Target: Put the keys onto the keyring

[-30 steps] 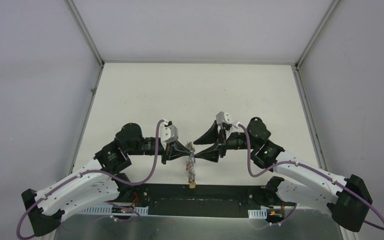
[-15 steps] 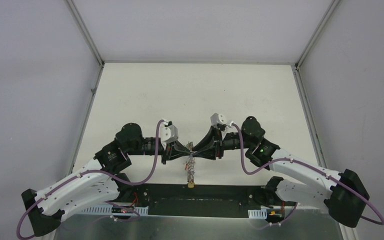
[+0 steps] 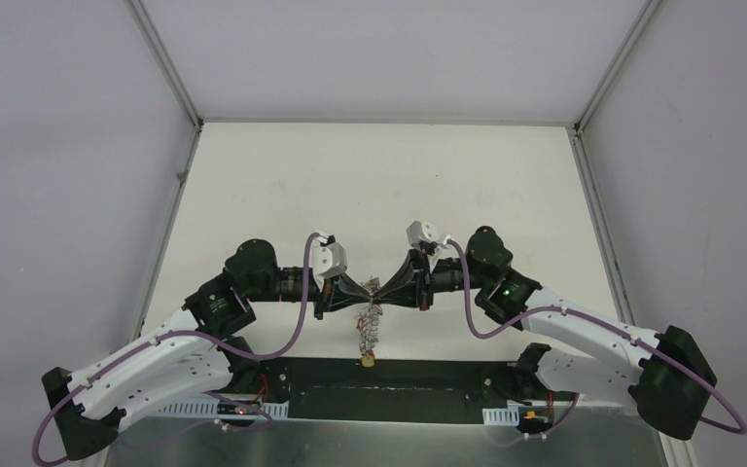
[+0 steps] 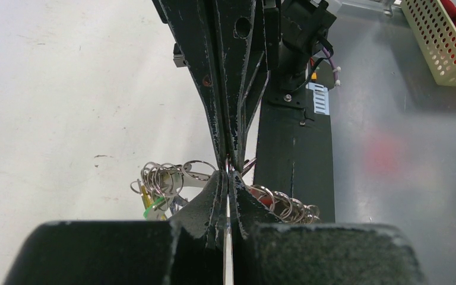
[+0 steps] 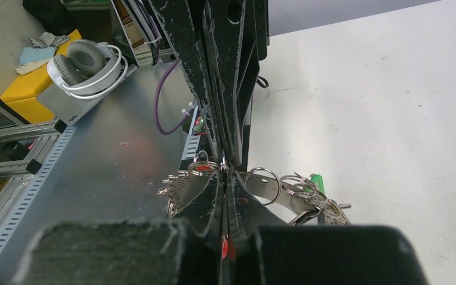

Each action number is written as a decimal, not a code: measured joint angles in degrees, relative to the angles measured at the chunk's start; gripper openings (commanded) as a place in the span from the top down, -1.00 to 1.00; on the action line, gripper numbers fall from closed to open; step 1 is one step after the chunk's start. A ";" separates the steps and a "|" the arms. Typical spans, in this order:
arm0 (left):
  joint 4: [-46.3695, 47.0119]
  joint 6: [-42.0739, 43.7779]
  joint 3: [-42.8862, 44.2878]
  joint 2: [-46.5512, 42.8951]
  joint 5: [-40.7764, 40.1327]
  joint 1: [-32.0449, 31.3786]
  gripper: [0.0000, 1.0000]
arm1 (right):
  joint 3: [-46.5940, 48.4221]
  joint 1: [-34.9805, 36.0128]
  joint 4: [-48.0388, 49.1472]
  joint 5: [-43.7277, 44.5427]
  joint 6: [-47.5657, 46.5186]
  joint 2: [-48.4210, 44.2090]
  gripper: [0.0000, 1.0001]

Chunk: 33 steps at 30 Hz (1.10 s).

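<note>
At the centre of the top view, the left gripper point(image 3: 364, 289) and the right gripper point(image 3: 386, 288) are brought tip to tip. Both pairs of jaws are clenched on the keyring point(image 3: 370, 326), which is hung just below them in the frame, toward the lower edge of the counter point(image 3: 379, 185).

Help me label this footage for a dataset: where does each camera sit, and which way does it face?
Top external: fixed above and behind the arms, looking down on the white table; both arms show, left gripper and right gripper tip to tip above the hanging keyring.
Left wrist: on the left arm, looking along its own fingers toward the right gripper.
Right wrist: on the right arm, looking along its own fingers toward the left gripper.
Shared: both wrist views show the keyring where the tips meet.
</note>
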 measured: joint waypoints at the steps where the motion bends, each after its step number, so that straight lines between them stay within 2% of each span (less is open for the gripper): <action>1: 0.00 0.00 0.00 0.00 0.00 0.00 1.00 | 0.00 0.00 0.00 0.00 0.00 0.00 1.00; 5: 0.02 0.00 0.00 0.00 -0.07 0.00 1.00 | 0.00 0.02 -0.04 0.22 0.02 -0.11 1.00; 9: -0.15 0.22 0.00 -0.02 -0.15 -0.02 0.67 | 0.11 0.07 -1.60 1.20 -0.24 -0.81 1.00; 12: -1.38 1.25 0.44 -0.11 -0.24 -0.02 0.40 | 1.11 0.20 -6.60 1.75 -1.38 -1.03 1.00; 16: -4.17 3.43 2.71 -0.35 -0.26 -0.02 0.23 | 4.17 0.20 -16.81 3.19 -4.57 -1.03 1.00; 26: -7.43 8.20 6.43 2.93 0.00 -0.02 0.24 | 18.73 0.20 -42.84 5.62 -11.23 1.92 1.00; 33: -6.25 10.19 6.03 6.23 0.50 -0.39 0.24 | 24.30 0.20 -54.97 6.05 -12.31 5.42 1.00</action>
